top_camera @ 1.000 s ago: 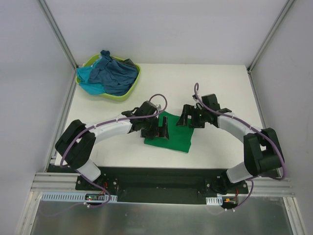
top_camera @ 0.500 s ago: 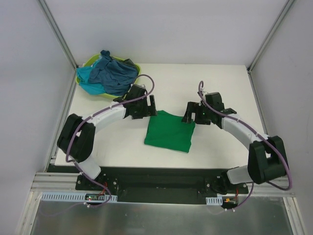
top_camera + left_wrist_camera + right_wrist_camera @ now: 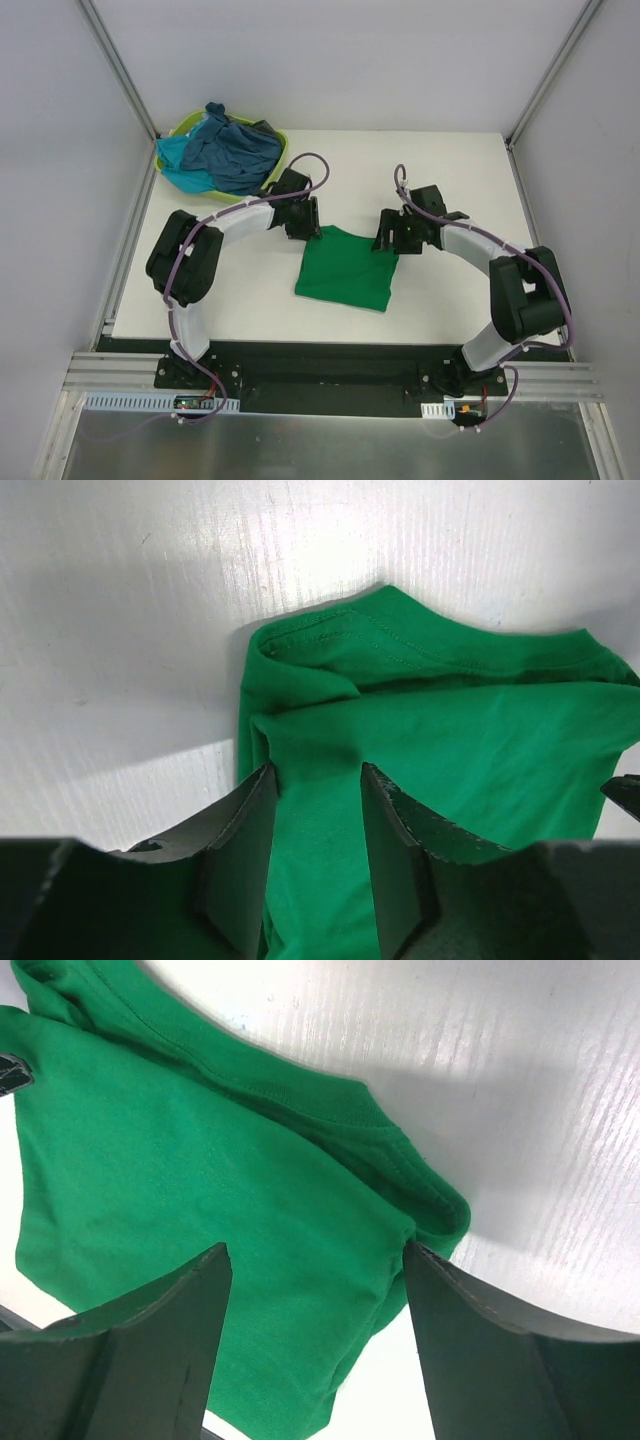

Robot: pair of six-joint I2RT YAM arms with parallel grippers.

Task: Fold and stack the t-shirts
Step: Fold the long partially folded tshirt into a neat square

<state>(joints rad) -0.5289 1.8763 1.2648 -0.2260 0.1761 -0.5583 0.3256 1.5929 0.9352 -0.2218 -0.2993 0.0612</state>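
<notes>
Both moved: left end effector point(image 3: 315, 780) and right end effector point(image 3: 315, 1260) straddle green t-shirt point(image 3: 345, 272) corners, jaws apart.

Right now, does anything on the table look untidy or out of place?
The shirts heaped in the basket overflow: a turquoise one hangs over its left rim. The folded green t-shirt lies crooked, its far corners bunched.

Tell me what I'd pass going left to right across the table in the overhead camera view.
The lime-green basket heaped with blue, turquoise and dark grey t-shirts → left end effector → bright green t-shirt lying flat → right end effector.
</notes>
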